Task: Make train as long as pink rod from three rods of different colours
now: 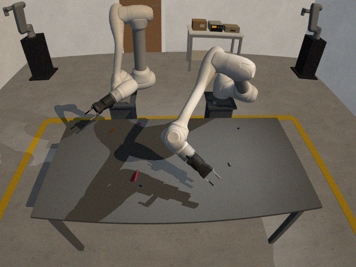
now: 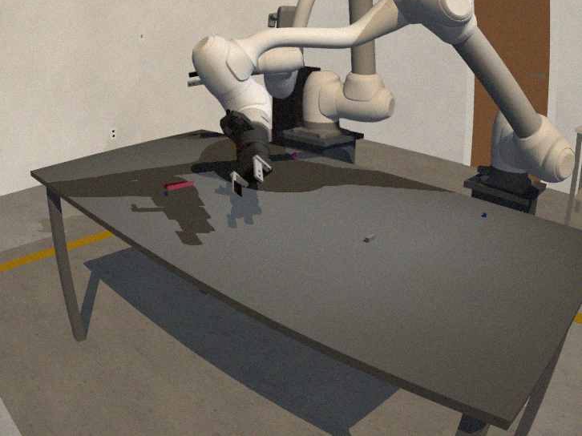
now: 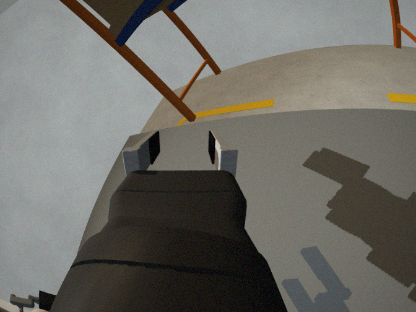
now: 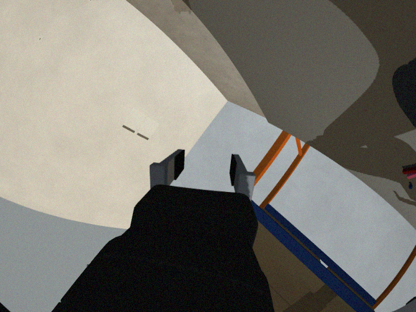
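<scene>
Red rod (image 1: 133,176) (image 2: 167,185) (image 4: 408,170) lies just beside the pink rod (image 1: 136,175) (image 2: 182,186) (image 4: 411,176); grey (image 1: 229,164) (image 2: 369,237), orange (image 1: 112,130) (image 2: 235,148) and magenta (image 1: 139,123) (image 2: 294,154) rods lie well apart from it. Left gripper (image 1: 216,181) (image 2: 249,186) (image 3: 182,147) and right gripper (image 1: 88,116) (image 2: 189,79) (image 4: 207,161) are released, empty.

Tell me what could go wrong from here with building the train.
The magenta rod lies close to the table edge on the arms' side; a clumsy grasp might push it off.

The left end effector is open and empty; coming down off-centre, it could knock the small grey rod askew.

The orange rod lies far from the grey one, so bringing them together might make the arms cross.
</scene>
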`<state>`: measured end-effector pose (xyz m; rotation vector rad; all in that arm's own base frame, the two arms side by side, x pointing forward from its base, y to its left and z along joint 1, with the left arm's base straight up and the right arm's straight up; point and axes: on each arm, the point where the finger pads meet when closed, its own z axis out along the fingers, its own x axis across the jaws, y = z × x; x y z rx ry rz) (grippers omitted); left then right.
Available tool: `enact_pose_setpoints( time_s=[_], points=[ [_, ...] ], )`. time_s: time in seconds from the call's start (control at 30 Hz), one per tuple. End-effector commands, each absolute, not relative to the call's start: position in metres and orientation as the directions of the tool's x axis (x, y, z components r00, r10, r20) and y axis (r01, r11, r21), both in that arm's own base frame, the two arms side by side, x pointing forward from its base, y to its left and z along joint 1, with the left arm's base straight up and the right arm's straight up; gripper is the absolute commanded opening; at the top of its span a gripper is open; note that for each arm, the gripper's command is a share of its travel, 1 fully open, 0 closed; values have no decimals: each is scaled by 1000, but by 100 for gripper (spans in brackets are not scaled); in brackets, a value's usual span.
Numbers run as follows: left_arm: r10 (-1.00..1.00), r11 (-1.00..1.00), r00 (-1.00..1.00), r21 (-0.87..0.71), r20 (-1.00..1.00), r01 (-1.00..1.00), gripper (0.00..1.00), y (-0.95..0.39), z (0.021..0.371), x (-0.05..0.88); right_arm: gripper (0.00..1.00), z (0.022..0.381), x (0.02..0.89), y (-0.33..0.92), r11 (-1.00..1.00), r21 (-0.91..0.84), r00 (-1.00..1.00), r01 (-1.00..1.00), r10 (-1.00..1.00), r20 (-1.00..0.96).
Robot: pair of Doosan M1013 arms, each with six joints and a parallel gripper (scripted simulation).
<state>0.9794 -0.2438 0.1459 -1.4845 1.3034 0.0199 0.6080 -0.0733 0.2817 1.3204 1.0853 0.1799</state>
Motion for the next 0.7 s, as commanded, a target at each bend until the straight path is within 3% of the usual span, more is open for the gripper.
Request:
enact_pose_setpoints(
  time_s=[0.0, 0.33, 0.57, 0.67],
  points=[
    [-709, 252, 309, -638, -634, -728, 100, -261, 145, 978, 100, 280, 603, -93, 295, 826, 549, 481, 633, -546],
    [-747, 469, -66, -455, -661, -757, 100, -346, 133, 962, 100, 256, 518, -240, 5, 674, 630, 739, 350, -693],
    [-734, 548, -203, -389, -648, -741, 100, -377, 128, 957, 100, 244, 465, -296, -141, 600, 614, 787, 273, -741],
    [-715, 604, -302, -340, -630, -721, 100, -399, 125, 952, 100, 232, 413, -336, -298, 516, 583, 803, 219, -782]
  ],
)
